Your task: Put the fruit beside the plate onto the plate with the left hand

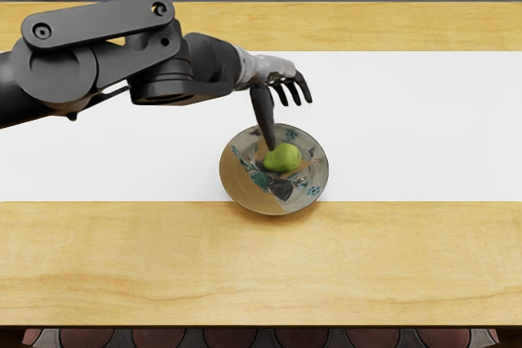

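Note:
A small green fruit (284,157) lies on a patterned plate (245,181) near the middle of the table, a little toward the plate's far side. My left hand (276,103) hangs just above and behind the plate, its arm coming in from the picture's left. The fingers (295,90) are spread and hold nothing. One long dark digit (263,120) points down and reaches the fruit's left side; whether it touches is unclear. The right arm does not show.
A broad white cloth (424,128) runs across the wooden table (261,266) and the plate sits on its near edge. The bulky left forearm (106,59) covers the far left of the table.

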`<state>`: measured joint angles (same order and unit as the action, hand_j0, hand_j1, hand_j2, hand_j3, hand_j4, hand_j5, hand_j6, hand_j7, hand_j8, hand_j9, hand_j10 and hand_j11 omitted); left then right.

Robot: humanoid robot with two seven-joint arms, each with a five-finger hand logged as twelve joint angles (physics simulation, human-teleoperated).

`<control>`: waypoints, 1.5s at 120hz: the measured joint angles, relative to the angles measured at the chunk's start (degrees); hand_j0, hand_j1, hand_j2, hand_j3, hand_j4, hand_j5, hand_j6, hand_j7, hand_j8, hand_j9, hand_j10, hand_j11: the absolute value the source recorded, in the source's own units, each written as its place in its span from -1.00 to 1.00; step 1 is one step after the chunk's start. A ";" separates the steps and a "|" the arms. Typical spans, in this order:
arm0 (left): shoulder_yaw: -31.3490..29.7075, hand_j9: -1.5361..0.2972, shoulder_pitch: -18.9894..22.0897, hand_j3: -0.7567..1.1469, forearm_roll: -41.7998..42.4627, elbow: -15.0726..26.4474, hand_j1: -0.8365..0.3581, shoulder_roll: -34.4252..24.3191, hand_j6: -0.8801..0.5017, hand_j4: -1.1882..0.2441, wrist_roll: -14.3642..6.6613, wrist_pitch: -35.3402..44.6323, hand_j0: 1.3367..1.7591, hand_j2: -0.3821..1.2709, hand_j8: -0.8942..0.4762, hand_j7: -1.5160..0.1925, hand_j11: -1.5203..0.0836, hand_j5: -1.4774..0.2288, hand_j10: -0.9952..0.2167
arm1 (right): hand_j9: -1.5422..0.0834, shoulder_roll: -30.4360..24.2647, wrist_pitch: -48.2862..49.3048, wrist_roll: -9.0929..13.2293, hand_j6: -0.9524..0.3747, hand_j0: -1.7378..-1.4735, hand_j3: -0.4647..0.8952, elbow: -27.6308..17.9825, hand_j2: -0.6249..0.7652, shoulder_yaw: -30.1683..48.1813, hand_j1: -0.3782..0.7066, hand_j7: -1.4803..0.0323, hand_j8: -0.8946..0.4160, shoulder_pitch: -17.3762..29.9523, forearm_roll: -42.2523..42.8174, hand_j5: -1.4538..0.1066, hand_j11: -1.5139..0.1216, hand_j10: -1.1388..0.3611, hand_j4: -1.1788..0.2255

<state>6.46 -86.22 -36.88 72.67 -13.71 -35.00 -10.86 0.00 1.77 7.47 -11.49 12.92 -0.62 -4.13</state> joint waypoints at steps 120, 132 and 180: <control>17.44 0.55 23.18 -0.20 38.62 11.88 0.80 -32.91 0.14 0.53 0.00 -8.37 0.52 -0.52 0.17 0.63 0.75 0.59 0.49 | 0.85 0.00 0.08 0.00 0.40 -0.40 -0.32 -0.51 -0.11 0.08 -0.89 0.91 0.32 -0.51 0.07 0.82 0.81 0.48 0.64; 18.60 0.58 23.74 -0.20 41.42 11.83 0.86 -36.17 0.18 0.57 0.00 -9.83 0.52 -0.52 0.21 0.68 0.79 0.63 0.54 | 0.85 0.00 0.08 0.00 0.40 -0.40 -0.32 -0.54 -0.11 0.08 -0.89 0.91 0.32 -0.64 0.06 0.82 0.81 0.48 0.64; 19.19 0.66 26.55 -0.20 47.17 10.49 0.97 -46.30 0.26 0.65 0.00 -14.66 0.52 -0.54 0.29 0.76 0.88 0.72 0.63 | 0.85 0.00 0.08 0.00 0.40 -0.40 -0.32 -0.63 -0.11 0.08 -0.89 0.91 0.32 -0.79 0.09 0.82 0.81 0.48 0.64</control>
<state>25.65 -59.67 10.30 83.16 -60.01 -35.00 -25.52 0.00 1.85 7.47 -12.12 13.00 -1.40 -4.04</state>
